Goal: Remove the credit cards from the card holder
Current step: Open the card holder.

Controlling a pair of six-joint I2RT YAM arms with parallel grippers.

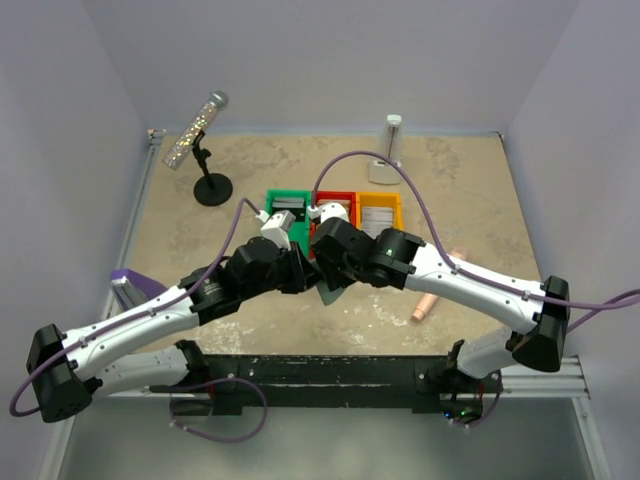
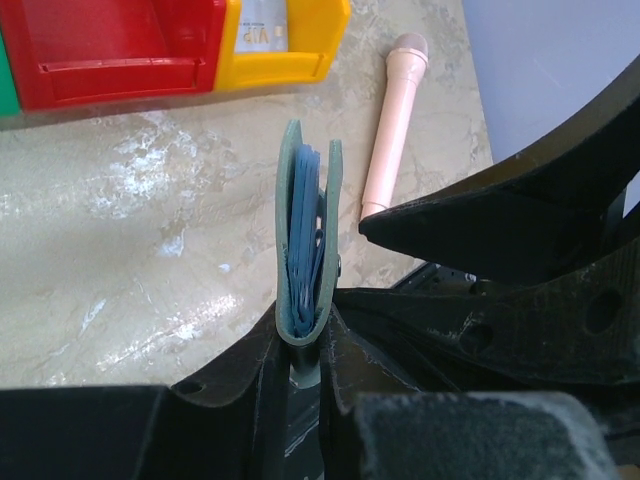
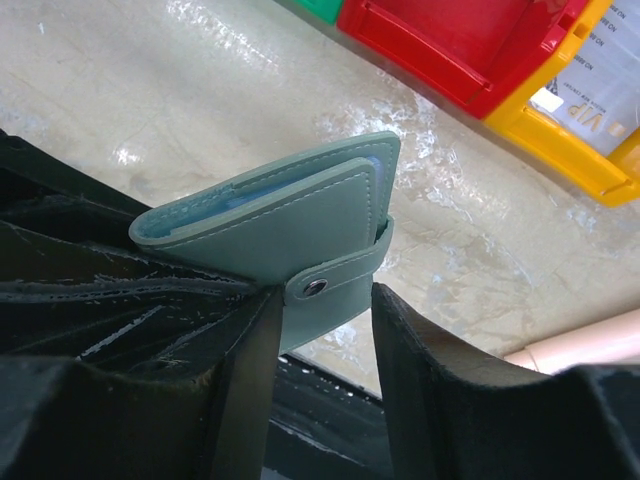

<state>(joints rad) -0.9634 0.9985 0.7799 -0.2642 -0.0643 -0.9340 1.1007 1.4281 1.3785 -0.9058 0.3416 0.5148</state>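
holding the closed holder (image 2: 306,230) edge-up at the centre of the left wrist view, left gripper (image 2: 300,350) clamped on its fold, we should bring the right gripper (image 3: 325,375), fingers parted, squarely onto the snap tab (image 3: 335,275) and peel gently.

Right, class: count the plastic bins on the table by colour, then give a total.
green bin: 1
red bin: 1
yellow bin: 1
Total: 3
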